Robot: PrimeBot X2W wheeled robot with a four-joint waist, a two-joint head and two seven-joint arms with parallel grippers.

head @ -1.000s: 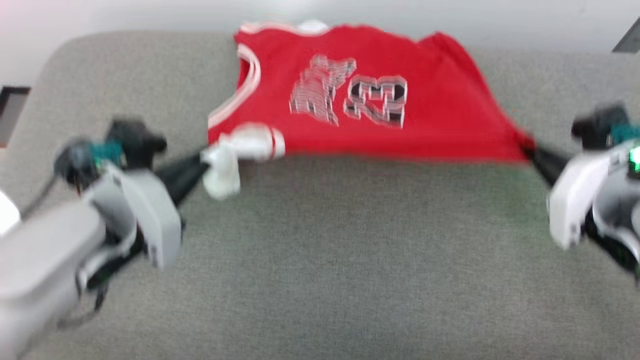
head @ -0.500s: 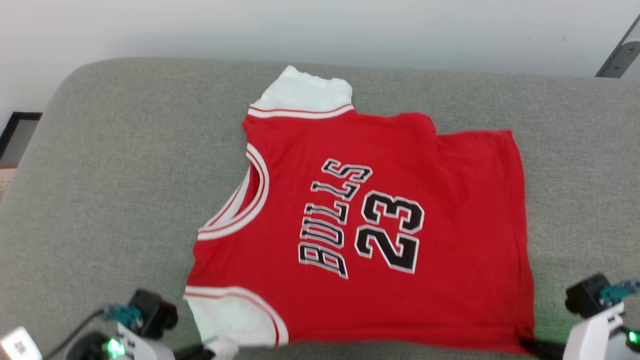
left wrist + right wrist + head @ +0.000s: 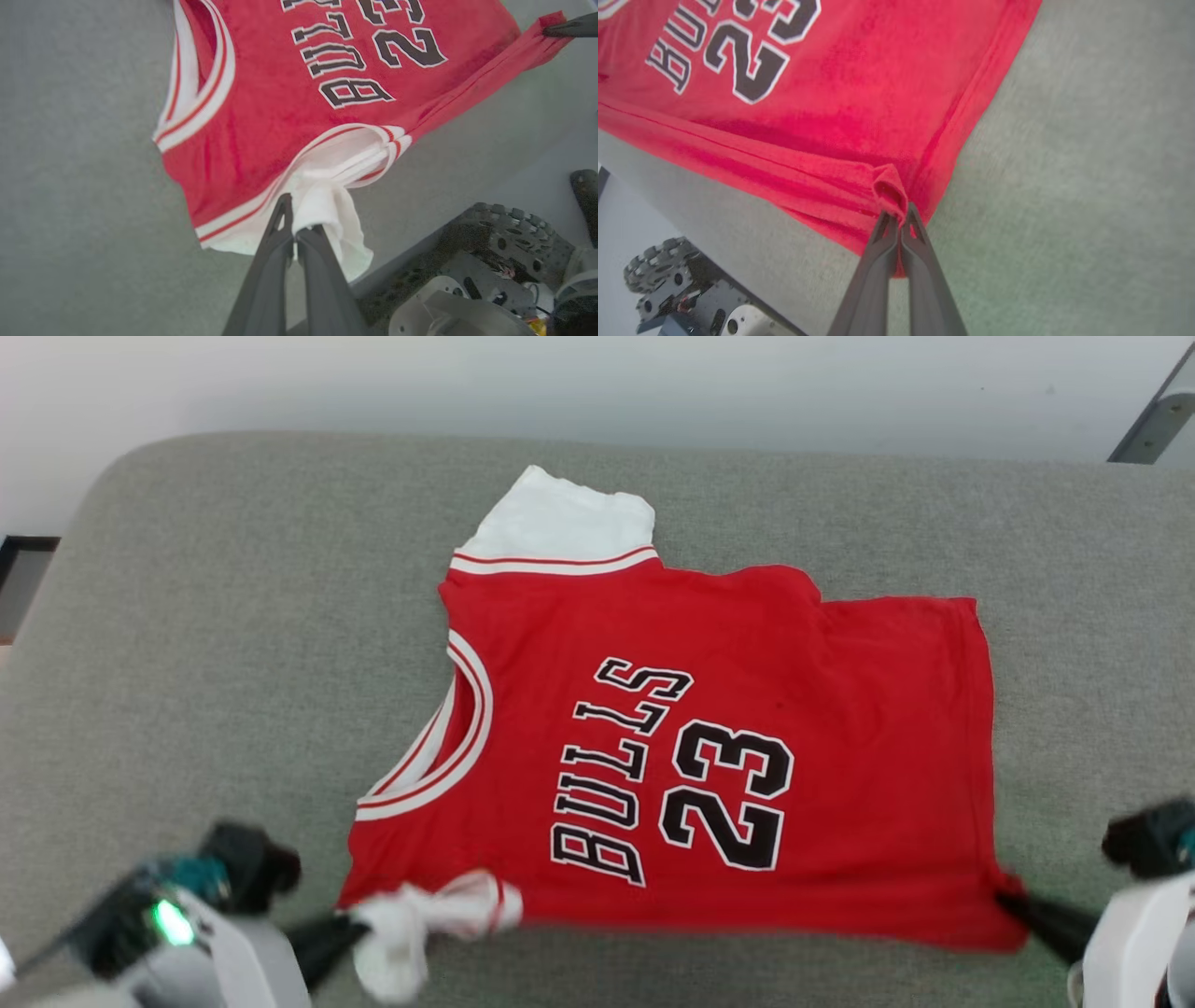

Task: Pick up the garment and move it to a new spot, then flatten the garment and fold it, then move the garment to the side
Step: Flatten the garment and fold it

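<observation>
Garment: long axis from left gripper, clamped on white sleeve, to right gripper, clamped on hem corner; collar toward left gripper.

Red garment, white sleeves, black lettering

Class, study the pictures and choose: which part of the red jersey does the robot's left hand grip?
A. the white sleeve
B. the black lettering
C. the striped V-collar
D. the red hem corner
A: in the left wrist view the left hand is shut on the bunched white sleeve of the jersey; the red corner is pinched by the right hand.
</observation>
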